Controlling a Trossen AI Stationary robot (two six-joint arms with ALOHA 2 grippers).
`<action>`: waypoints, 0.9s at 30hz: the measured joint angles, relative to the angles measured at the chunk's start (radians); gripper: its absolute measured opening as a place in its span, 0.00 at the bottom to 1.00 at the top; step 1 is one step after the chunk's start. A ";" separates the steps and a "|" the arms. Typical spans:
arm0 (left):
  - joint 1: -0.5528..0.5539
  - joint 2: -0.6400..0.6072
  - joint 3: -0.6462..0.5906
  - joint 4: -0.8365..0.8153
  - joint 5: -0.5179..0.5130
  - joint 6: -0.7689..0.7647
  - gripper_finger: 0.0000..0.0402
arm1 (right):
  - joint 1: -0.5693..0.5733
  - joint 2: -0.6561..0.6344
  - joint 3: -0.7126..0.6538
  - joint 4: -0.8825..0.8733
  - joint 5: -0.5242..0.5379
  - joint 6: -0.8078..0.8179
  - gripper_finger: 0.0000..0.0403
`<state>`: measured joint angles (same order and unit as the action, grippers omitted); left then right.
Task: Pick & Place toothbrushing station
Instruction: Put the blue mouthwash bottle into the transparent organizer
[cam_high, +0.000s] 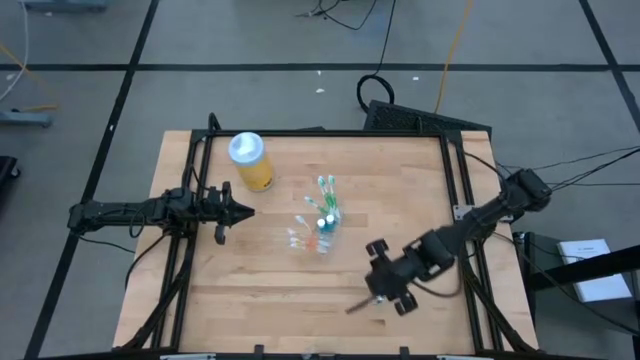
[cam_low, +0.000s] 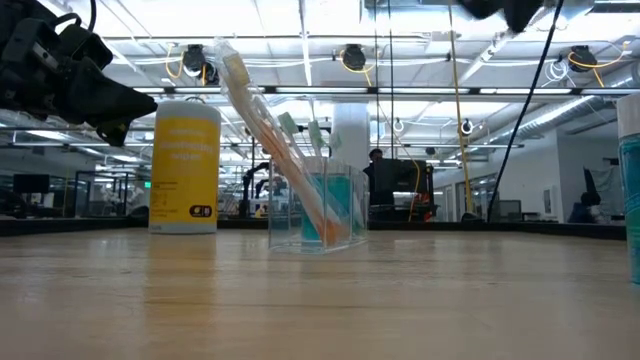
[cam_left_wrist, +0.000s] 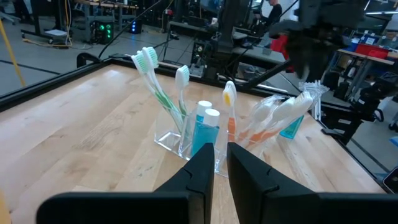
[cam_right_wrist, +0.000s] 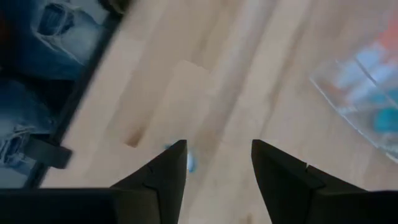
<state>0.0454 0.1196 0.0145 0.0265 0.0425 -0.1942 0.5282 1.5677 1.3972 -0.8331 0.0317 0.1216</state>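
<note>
**Right gripper poised over the table, cup half stocked**

Two dark fingers of the right gripper (cam_right_wrist: 214, 165) stand apart, gripping nothing, above bare wood near the table (cam_high: 420, 170) front right. A small blue object (cam_right_wrist: 188, 163) lies between them on the wood; what it is cannot be told. Toward the middle stands the clear cup (cam_high: 323, 228), already holding green, white and orange toothbrushes (cam_left_wrist: 163, 99) and teal tubes (cam_left_wrist: 205, 127). Some wrapped brushes (cam_high: 298, 238) stand in the cup, leaning out of it. Farther left, the left gripper (cam_left_wrist: 220, 163) hovers with fingers nearly together, empty, aimed at the cup. Behind it, a yellow bottle (cam_low: 186, 166) carries writing too small to read.
</note>
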 joint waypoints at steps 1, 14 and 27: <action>0.000 0.000 0.000 0.000 0.000 0.000 0.12 | 0.022 0.000 -0.004 0.016 0.007 0.002 0.44; 0.000 0.000 0.000 0.000 0.000 0.000 0.12 | 0.174 0.000 -0.253 0.342 0.055 -0.042 0.59; 0.000 0.000 0.000 0.000 0.000 0.000 0.12 | 0.174 0.000 -0.340 0.381 0.049 -0.137 0.57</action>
<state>0.0452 0.1196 0.0147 0.0265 0.0425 -0.1940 0.7025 1.5681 1.0567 -0.4516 0.0806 -0.0153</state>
